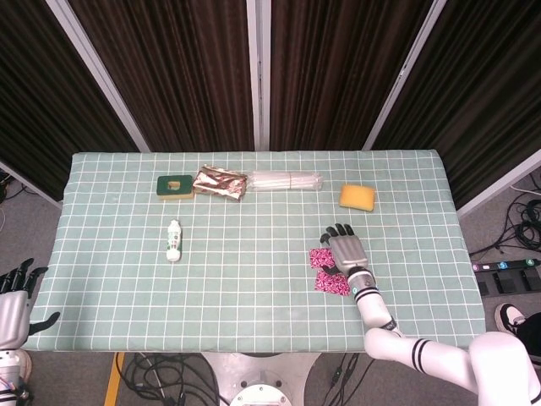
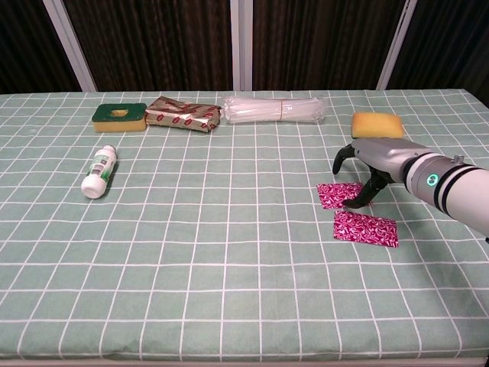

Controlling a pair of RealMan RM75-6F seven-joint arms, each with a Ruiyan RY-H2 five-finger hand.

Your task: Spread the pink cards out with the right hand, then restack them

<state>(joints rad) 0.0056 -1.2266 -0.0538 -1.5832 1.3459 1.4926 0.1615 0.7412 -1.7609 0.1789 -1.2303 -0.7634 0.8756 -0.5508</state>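
Nearest the camera, at the lower left corner of the head view, the left hand (image 1: 15, 296) hangs off the table's edge with its fingers apart, holding nothing.

Lower right of centre, on the green checked tablecloth (image 2: 191, 252), lie two groups of pink cards. The nearer pink cards (image 2: 366, 228) lie flat and free. The farther pink cards (image 2: 338, 195) sit just beyond them, apart by a thin strip of cloth. The right hand (image 2: 367, 164) arches over the farther group, fingers curved downward and spread; a fingertip reaches the group's right edge. It does not seem to grip anything, though whether it truly presses the card I cannot tell.

The spreading looks done, so this appears to be the start of restacking. The next move likely calls for sliding the farther cards toward the nearer ones until they overlap, keeping them flat.

Farther back at left lies one white bottle (image 2: 98, 171). Along the far edge, left to right: one green sponge (image 2: 119, 116), one foil packet (image 2: 182, 113), one bundle of clear straws (image 2: 273, 109), one yellow sponge (image 2: 377, 126).
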